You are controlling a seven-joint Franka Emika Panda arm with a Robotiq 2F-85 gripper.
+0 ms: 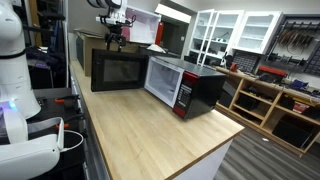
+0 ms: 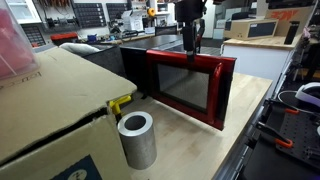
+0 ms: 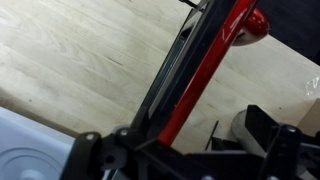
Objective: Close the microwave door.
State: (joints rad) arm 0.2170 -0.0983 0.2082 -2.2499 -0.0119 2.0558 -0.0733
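Claw (image 1: 113,42), fingers spread wide and holding nothing, poised at the top edge of the microwave door (image 2: 190,90); contact with it impossible to tell. Door swung wide open from the microwave (image 1: 190,88) on the wooden counter (image 1: 150,140), pale cavity exposed. Judged barely begun: approach made, whole closing swing left to do. Counted: one microwave, one door, one claw; close by, one cardboard box (image 2: 45,110) and one metal cylinder (image 2: 136,140).

The microwave door (image 3: 205,70) is showing as a red edge slanting over the wooden table (image 3: 80,50), passing between the gripper's (image 3: 180,155) spread fingers.
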